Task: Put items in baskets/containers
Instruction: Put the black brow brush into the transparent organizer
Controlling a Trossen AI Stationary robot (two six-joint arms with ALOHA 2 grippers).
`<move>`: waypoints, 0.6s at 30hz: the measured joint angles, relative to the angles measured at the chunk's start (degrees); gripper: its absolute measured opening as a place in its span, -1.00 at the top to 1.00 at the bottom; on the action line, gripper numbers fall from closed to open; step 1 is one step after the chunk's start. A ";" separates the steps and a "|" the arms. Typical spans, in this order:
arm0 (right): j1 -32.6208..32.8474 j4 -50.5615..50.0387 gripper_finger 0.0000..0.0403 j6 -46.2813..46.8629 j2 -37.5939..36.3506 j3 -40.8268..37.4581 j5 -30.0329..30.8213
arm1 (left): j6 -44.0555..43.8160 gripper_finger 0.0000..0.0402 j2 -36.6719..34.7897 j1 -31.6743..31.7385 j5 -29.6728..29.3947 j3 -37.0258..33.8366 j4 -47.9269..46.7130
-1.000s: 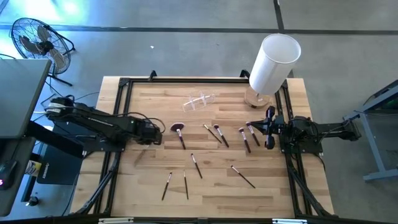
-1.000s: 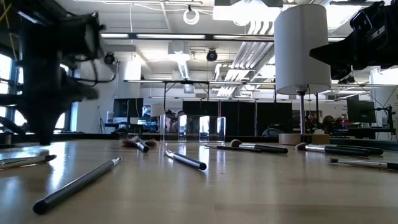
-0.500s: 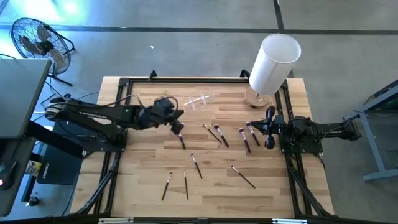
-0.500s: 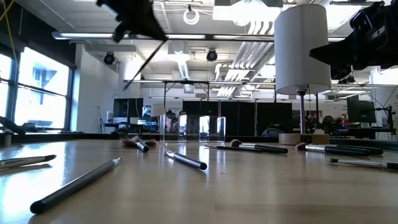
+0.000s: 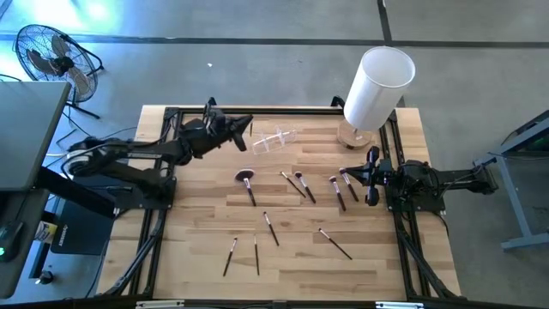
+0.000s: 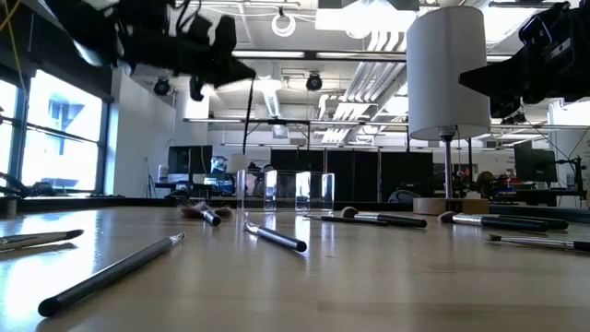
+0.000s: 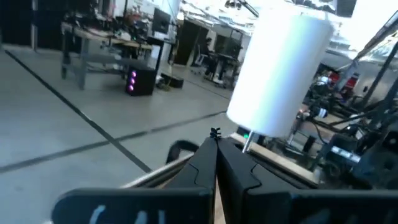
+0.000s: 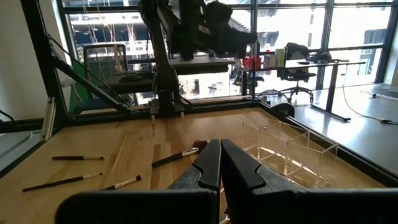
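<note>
Left gripper (image 5: 246,125) raised over the counter's (image 5: 206,232) far edge, closed on one slim dark makeup brush (image 6: 251,115) hanging upright, just beside the clear holder (image 5: 274,140); loose brushes (image 5: 300,184) scattered mid-counter; right gripper (image 5: 370,176) parked at the right edge, fingers together

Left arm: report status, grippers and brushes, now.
Left gripper raised beside the clear holder, shut on a thin brush hanging handle-down. Right gripper waits shut at the table's right. Other brushes lie loose; path unobstructed.
</note>
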 joint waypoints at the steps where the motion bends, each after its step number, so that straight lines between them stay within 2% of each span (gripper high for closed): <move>1: -0.01 0.00 1.00 0.00 0.00 0.00 -0.02 | -1.07 1.00 1.30 1.42 2.18 -0.99 2.51; 5: -0.01 0.00 1.00 0.00 0.01 0.00 -0.02 | -4.48 1.00 8.93 5.02 8.39 -1.56 12.95; 9: 0.00 0.00 1.00 0.00 0.00 0.00 -0.02 | -4.97 1.00 16.39 6.32 9.54 -1.59 19.29; 12: -0.01 0.00 1.00 0.00 0.02 0.00 -0.02 | -5.92 1.00 19.56 6.77 9.57 -1.59 20.49; 18: -0.01 0.01 1.00 0.00 0.02 0.00 -0.02 | -4.83 0.95 20.77 6.60 9.73 -0.61 19.73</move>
